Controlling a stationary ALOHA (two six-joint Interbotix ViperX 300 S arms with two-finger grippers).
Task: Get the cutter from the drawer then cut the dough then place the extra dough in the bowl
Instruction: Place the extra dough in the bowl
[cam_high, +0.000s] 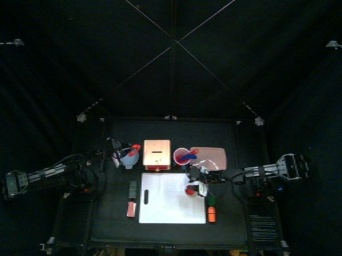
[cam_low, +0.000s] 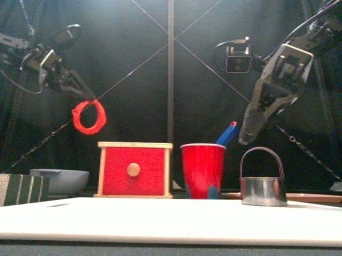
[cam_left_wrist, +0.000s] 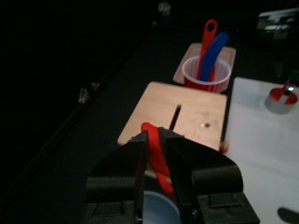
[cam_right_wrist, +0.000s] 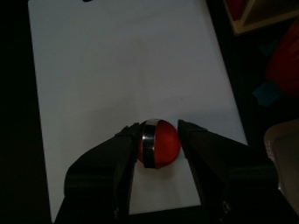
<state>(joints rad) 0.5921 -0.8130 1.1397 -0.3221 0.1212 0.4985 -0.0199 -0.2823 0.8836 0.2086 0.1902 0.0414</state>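
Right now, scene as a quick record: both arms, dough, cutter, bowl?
left gripper: shut on the dough ring, held high over the bowl
right gripper: jaws open, just above the cutter
cutter: upright on the white cutting board, red dough disc inside
bowl: blue-grey, left of the wooden box, contents hidden

Blue-grey bowl (cam_low: 63, 180) partly behind edge-cropped sushi roll (cam_low: 19, 189)
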